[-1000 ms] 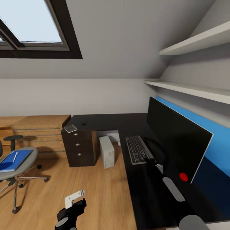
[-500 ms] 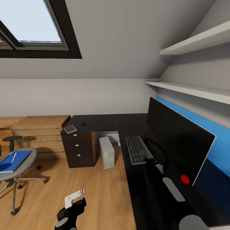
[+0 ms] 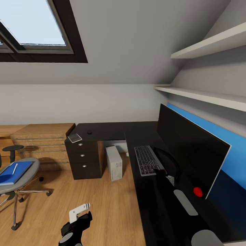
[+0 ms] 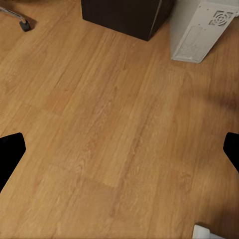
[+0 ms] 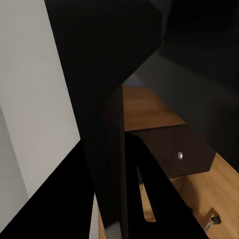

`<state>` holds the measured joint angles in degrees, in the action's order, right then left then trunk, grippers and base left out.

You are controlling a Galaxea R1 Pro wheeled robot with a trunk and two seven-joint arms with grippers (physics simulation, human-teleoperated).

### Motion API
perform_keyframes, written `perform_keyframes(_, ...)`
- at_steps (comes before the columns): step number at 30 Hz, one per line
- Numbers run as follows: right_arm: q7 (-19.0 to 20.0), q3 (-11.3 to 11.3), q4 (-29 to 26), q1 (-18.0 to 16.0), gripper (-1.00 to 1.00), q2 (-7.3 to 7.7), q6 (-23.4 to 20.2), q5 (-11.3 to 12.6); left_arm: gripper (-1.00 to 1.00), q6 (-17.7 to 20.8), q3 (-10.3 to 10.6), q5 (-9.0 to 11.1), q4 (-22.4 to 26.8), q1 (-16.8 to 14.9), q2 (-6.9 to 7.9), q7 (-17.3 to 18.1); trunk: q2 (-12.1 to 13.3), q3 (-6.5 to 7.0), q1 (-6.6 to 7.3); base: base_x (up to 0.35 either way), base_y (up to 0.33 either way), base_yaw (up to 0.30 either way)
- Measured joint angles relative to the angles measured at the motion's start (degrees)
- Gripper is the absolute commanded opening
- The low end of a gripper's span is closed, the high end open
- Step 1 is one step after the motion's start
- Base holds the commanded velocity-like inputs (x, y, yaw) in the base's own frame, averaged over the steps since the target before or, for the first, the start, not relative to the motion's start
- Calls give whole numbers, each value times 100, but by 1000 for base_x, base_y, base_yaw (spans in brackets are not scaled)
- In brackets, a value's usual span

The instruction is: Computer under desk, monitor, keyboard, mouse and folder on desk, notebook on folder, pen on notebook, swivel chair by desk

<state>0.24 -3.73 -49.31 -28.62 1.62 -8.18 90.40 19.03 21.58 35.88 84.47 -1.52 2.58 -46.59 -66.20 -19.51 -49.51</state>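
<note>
The black desk (image 3: 112, 130) runs along the back wall and the right wall. The monitor (image 3: 191, 150) stands on its right wing with the keyboard (image 3: 147, 159) in front of it. The mouse (image 3: 89, 132) and the grey notebook (image 3: 75, 137) lie on the back wing above the drawer pedestal (image 3: 84, 159). The computer (image 3: 114, 162) stands under the desk. At the far left the swivel chair (image 3: 25, 174) carries the blue folder (image 3: 17, 172) with the pen (image 3: 15, 167) on it. My left gripper (image 3: 80, 213) hangs open over the floor (image 4: 119, 149). My right gripper (image 3: 160, 171) is by the keyboard's near end, its jaws unclear.
A light-wood drawer chest (image 3: 42, 143) stands left of the desk. White shelves (image 3: 205, 95) run above the monitor, over a blue wall panel (image 3: 235, 147). Open wood floor (image 3: 102, 205) lies between chair and desk. The right wrist view shows a pedestal knob (image 5: 180, 155).
The picture's left side shifted slightly left and the monitor's near edge slightly right a second ago, so the camera moved. Nothing else has visibly changed, and both arms hold their poses.
</note>
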Motion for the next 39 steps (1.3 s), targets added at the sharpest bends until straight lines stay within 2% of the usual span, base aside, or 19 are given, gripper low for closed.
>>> perform_keyframes(7, -23, 0, 1, 0, -100, -2, 0, -1, 100, 2, 0, 0, 0, 0, 0, 0, 0, 0, 0, 0, 0, 0)
perform_keyframes(8, -43, 0, 2, 0, 100, -1, 0, -2, 100, 1, 0, 0, 0, 0, 0, 0, 0, 0, 0, 0, 0, 0)
perform_keyframes(39, -71, -5, 3, 0, 100, 0, 0, 14, 100, 5, 3, 17, 0, 0, 0, 15, 0, 0, 0, -4, -11, 0)
